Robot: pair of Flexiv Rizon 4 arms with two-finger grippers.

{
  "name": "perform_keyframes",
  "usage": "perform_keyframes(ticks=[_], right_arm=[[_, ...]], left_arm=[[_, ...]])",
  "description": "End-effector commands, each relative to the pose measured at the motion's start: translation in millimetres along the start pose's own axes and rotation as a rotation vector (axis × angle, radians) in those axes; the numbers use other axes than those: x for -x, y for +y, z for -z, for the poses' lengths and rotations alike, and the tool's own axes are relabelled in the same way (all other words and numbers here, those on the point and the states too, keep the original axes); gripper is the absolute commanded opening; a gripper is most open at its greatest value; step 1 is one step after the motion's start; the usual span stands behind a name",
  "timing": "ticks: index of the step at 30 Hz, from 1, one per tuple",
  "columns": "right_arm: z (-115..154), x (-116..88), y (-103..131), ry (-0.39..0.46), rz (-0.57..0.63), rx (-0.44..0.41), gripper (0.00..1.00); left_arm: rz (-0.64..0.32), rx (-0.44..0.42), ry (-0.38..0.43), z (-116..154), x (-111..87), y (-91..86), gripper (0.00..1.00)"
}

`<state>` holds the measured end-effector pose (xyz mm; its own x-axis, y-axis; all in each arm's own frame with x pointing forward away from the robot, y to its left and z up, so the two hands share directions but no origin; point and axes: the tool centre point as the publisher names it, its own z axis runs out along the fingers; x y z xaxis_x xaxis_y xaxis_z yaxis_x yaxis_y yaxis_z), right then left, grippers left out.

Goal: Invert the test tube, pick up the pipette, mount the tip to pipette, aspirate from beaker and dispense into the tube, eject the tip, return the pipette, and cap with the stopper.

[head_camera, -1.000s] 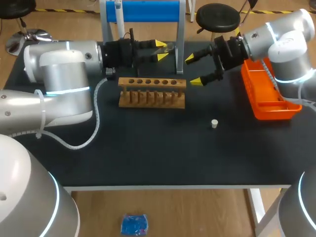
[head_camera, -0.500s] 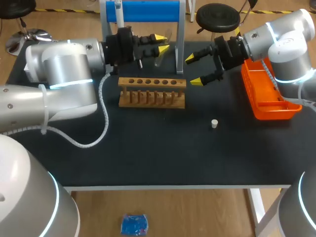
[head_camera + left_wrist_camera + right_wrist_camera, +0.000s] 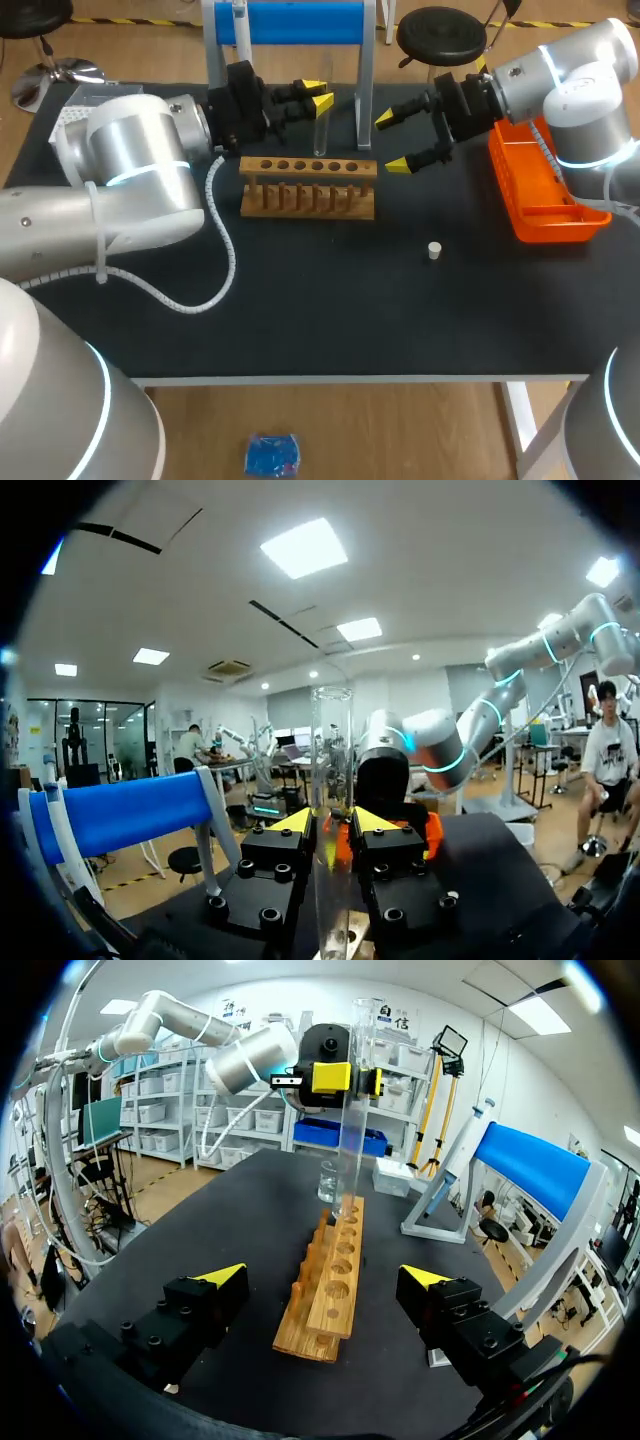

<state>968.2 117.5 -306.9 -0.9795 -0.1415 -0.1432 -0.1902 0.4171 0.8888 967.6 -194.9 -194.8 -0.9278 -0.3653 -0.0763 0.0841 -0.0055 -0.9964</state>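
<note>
The left pincer [image 3: 318, 95] is clamped on the test tube [image 3: 320, 135], upright just above the wooden rack [image 3: 308, 190]. The right pincer [image 3: 392, 140] stands apart beside the rack's right end; the stopper [image 3: 434, 250] lies front-right of it.

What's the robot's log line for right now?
left claw: shut on test tube | test tube: upright over rack | right claw: open | stopper: on table

No legible text, label, number or sign is found on anything on the table [image 3: 300, 300]. No markings can be read on the test tube [image 3: 320, 133], which is seen at twelve o'clock of the wooden rack [image 3: 308, 190].
</note>
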Motion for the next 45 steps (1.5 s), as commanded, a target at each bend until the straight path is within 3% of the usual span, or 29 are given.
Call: perform_keyframes(ticks=[1, 24, 28, 39, 45], right_arm=[[0.6, 0.6, 0.4, 0.002, 0.000, -0.002, 1.00], [0.6, 0.6, 0.4, 0.002, 0.000, -0.002, 1.00], [0.6, 0.6, 0.4, 0.002, 0.000, -0.002, 1.00], [0.6, 0.6, 0.4, 0.002, 0.000, -0.002, 1.00], [0.6, 0.6, 0.4, 0.002, 0.000, -0.002, 1.00]], left_arm=[[0.015, 0.012, -0.006, -0.5, -0.2, 3.6, 0.00], [-0.023, -0.005, -0.003, 0.0, 7.2, -0.6, 0.00], [0.011, 0.037, 0.007, -6.2, 6.8, 2.4, 0.00], [0.038, -0.008, 0.098, -10.7, 8.1, 10.2, 0.00], [0.062, 0.024, 0.128, -7.2, 13.2, 15.1, 0.00]])
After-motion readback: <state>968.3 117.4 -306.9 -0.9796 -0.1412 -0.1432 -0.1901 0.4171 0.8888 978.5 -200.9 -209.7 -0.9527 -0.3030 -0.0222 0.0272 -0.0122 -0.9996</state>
